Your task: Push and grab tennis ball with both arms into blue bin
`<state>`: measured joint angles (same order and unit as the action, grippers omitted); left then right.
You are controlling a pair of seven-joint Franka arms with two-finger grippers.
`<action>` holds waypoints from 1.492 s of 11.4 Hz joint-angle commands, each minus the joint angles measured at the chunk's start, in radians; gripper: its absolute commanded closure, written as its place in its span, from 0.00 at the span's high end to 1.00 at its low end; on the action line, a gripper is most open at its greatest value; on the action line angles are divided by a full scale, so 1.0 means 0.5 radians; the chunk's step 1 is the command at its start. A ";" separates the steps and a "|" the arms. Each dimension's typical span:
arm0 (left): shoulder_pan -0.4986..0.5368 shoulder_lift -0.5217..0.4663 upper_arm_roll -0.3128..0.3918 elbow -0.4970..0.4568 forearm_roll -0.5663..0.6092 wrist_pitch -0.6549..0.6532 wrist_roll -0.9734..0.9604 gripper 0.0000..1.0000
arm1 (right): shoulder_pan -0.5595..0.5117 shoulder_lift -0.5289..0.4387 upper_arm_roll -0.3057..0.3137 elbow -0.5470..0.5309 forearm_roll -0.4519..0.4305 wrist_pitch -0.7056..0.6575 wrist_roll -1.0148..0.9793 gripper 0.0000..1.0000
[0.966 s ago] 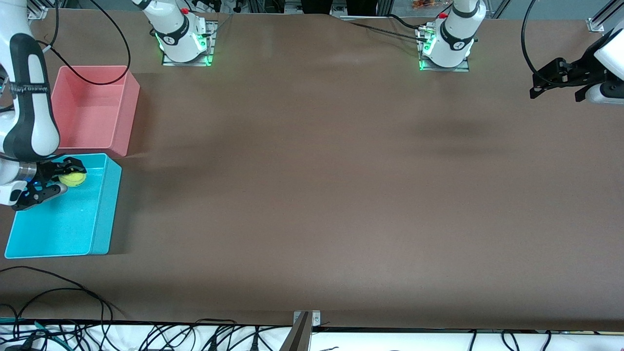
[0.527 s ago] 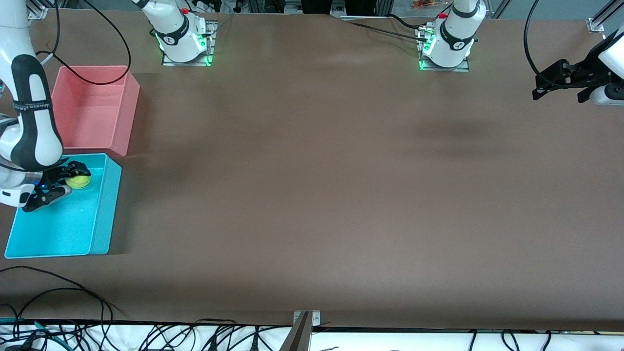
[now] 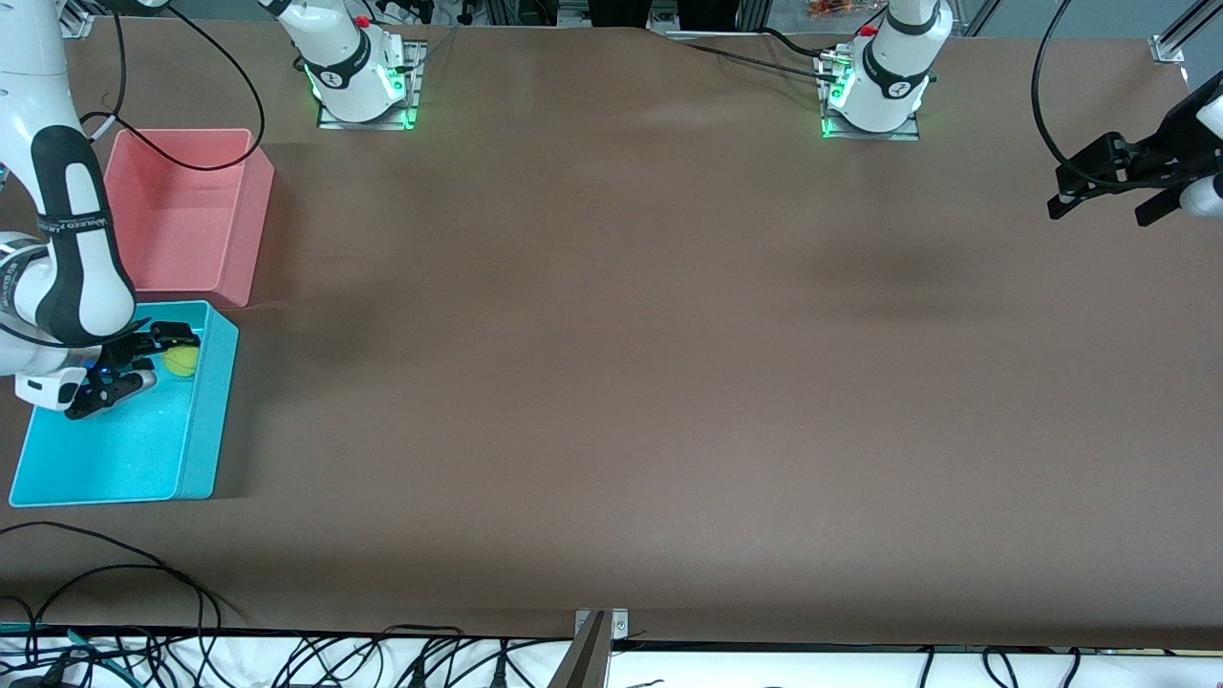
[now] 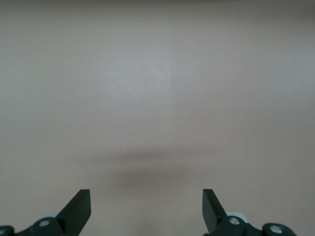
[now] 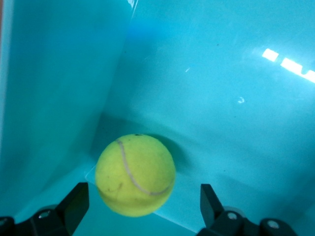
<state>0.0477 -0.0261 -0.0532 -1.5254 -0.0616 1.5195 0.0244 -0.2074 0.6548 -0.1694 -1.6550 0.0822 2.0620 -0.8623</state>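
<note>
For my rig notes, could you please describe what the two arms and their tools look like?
Both arms are white, jointed, with black bands, standing on green-lit bases. The right arm carries lettering along its black band and a looping black cable. The right tool and left tool are black with two flat fingers each; a black cable loops above the left one.

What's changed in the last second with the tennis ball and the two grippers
The right gripper has opened and let go of the tennis ball, which now lies free in the blue bin by the wall toward the table's middle. The left gripper, open over bare table at its own end, drifted slightly toward the front camera. The blue bin and the pink bin stayed put.
</note>
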 commanded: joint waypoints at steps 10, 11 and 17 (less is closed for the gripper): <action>0.083 0.034 -0.001 0.063 -0.122 0.008 0.006 1.00 | 0.092 -0.597 0.044 0.447 -0.094 -1.043 0.640 1.00; 0.083 0.034 -0.001 0.066 -0.122 0.008 0.010 1.00 | 0.150 -0.652 0.087 0.457 -0.103 -1.053 0.733 1.00; 0.083 0.034 -0.001 0.063 -0.122 0.004 0.010 1.00 | 0.368 -0.837 0.277 0.323 -0.127 -0.992 1.396 1.00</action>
<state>0.0822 -0.0217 -0.0514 -1.5226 -0.1025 1.5321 0.0244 -0.0750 0.2878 -0.0582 -1.4293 0.0393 1.5449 -0.2835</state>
